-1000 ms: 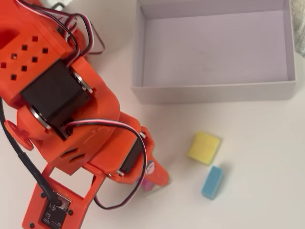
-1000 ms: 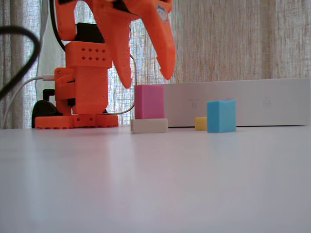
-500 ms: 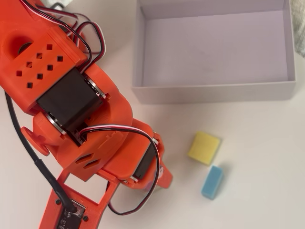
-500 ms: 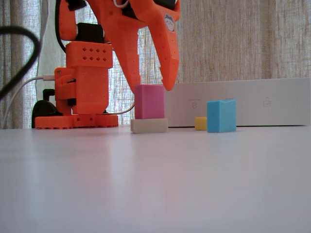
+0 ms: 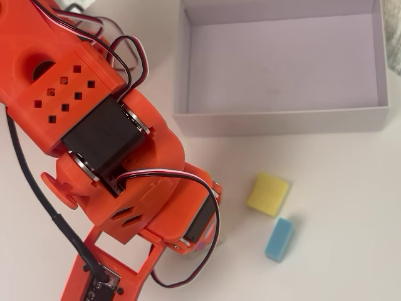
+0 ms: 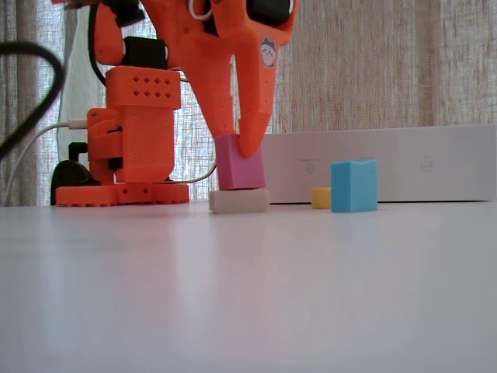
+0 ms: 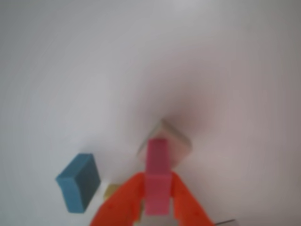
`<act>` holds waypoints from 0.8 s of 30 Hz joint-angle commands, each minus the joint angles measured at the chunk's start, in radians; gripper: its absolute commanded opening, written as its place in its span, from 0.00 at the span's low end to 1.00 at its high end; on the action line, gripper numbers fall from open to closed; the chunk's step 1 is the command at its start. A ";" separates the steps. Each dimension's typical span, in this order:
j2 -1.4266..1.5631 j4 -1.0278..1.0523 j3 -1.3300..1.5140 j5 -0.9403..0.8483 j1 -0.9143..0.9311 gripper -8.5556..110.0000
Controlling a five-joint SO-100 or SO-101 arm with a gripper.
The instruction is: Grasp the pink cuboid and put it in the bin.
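Observation:
The pink cuboid (image 6: 241, 169) stands on a flat cream block (image 6: 238, 200), tilted a little, left of the bin (image 6: 404, 163). My orange gripper (image 6: 239, 144) comes down from above, its two fingers pressing the cuboid's top on either side. In the wrist view the pink cuboid (image 7: 157, 155) sits between the fingers of the gripper (image 7: 157, 183), over the cream block (image 7: 178, 142). In the overhead view my arm (image 5: 125, 157) hides the cuboid and the gripper; the bin (image 5: 282, 120) lies at the upper right, with nothing in it.
A yellow block (image 5: 268, 194) and a blue block (image 5: 279, 239) lie just in front of the bin; they show as yellow block (image 6: 321, 197) and blue block (image 6: 353, 185) in the fixed view. The arm's base (image 6: 128, 140) and cables stand at the left.
The gripper has come down from above the pink cuboid and closed its fingers on the top. The cuboid has tipped slightly on the cream block.

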 commanded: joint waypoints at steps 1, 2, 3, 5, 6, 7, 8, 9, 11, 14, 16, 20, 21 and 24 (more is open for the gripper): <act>0.012 0.006 -0.012 0.011 -0.009 0.00; 0.012 0.008 -0.012 0.011 -0.011 0.00; 0.012 0.011 -0.012 0.011 -0.011 0.00; 0.017 0.021 -0.015 0.011 -0.011 0.00; 0.023 0.041 -0.032 0.015 -0.011 0.00; 0.038 0.080 -0.071 0.026 -0.014 0.00; 0.058 0.141 -0.133 0.043 -0.026 0.00; 0.083 0.213 -0.218 0.057 -0.048 0.00; 0.118 0.325 -0.408 0.061 -0.110 0.00; 0.140 0.414 -0.653 0.037 -0.235 0.00; 0.143 0.463 -0.759 0.009 -0.324 0.00; 0.179 0.541 -0.790 -0.064 -0.534 0.00; 0.195 0.541 -0.764 -0.080 -0.581 0.00; 0.221 0.540 -0.650 -0.115 -0.706 0.00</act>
